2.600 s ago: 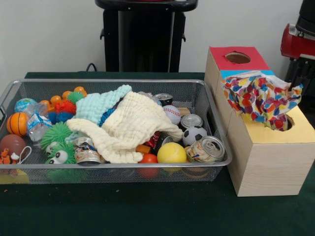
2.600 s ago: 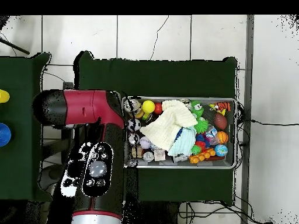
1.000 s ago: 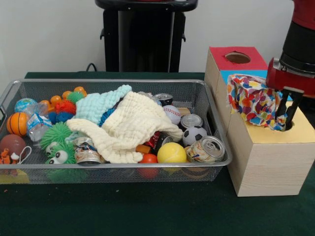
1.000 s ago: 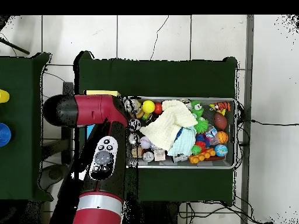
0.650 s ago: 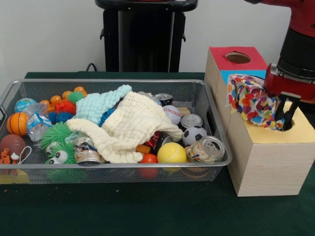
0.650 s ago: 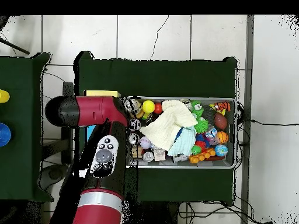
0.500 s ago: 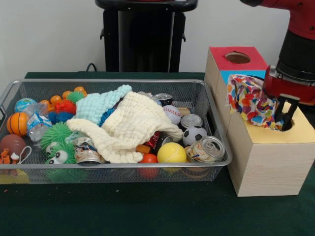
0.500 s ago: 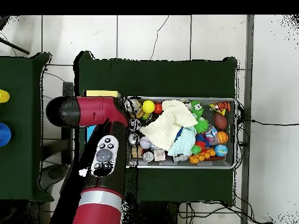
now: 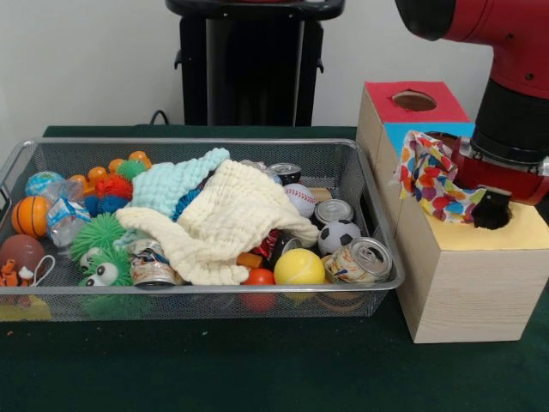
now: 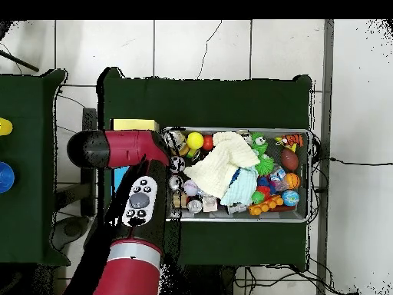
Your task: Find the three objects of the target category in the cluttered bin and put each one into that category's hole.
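Lower now than half a second ago, my gripper (image 9: 491,211) has sunk into the hole in the yellow top of the wooden box (image 9: 467,287), so that only its black tip shows at the opening; whether my fingers are apart or together I cannot tell. Against my wrist, on the side toward the basket, the spotted cloth (image 9: 433,178) is bunched up on the box top, draped from the blue section down to the edge of the hole, and it looks more gathered than it did earlier. My red and black arm (image 9: 515,86) comes down from the upper right corner of the front view; in the overhead view it covers most of the box.

Farther back on the same box, the red section has its own round hole (image 9: 414,100). Just beside the box on the green table stands the cluttered bin (image 9: 214,285), unchanged: a cream waffle cloth (image 9: 227,225) lies across its middle, partly over a mint-green cloth (image 9: 176,182). Around them sit a yellow ball (image 9: 299,267), a small soccer ball (image 9: 339,236), a baseball (image 9: 299,199), dented cans (image 9: 361,259) and spiky green toys (image 9: 100,249).
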`<action>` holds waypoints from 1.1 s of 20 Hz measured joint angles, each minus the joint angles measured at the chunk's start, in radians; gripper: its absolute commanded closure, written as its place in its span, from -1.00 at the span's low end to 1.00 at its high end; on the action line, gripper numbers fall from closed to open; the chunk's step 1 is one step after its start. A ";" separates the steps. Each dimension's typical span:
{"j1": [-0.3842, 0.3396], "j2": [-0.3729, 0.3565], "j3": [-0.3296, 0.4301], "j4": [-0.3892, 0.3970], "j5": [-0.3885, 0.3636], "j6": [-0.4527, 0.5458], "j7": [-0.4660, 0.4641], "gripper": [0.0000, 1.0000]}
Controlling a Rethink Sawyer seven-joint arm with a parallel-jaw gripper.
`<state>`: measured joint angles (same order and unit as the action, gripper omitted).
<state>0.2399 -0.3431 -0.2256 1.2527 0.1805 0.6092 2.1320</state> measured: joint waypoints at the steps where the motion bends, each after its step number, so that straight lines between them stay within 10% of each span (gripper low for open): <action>1: 0.000 0.002 0.000 0.000 0.000 -0.003 0.000 1.00; 22: -0.026 0.014 0.006 0.000 0.001 -0.026 0.000 1.00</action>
<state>0.2143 -0.3291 -0.2195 1.2523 0.1813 0.5832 2.1320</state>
